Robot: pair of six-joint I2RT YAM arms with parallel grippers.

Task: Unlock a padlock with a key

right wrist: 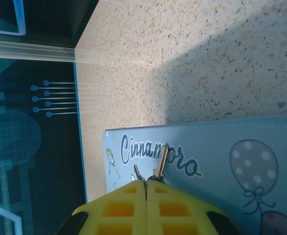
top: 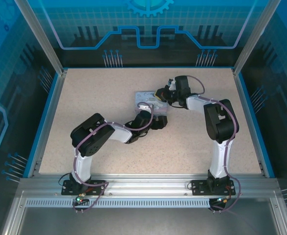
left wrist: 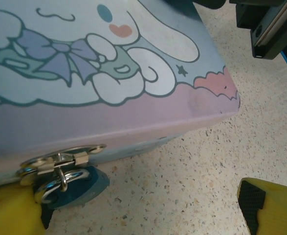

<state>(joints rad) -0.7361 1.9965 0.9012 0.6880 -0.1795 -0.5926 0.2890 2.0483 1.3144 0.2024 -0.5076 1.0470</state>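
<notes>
Closest in, at the left: yellow fingers (left wrist: 6, 215) of the left gripper (left wrist: 138, 210), spread wide, with bare speckled table (left wrist: 197, 181) between them. Just beside the left finger: the padlock (left wrist: 79, 188), bluish, hung by its thin shackle from the metal hasp (left wrist: 60, 159) on the front wall of the tin (left wrist: 133, 98), body low against the table. Further right: right gripper (right wrist: 146, 188), clamped tight on the key (right wrist: 159, 164), blade poking out over the tin's lettered side.
</notes>
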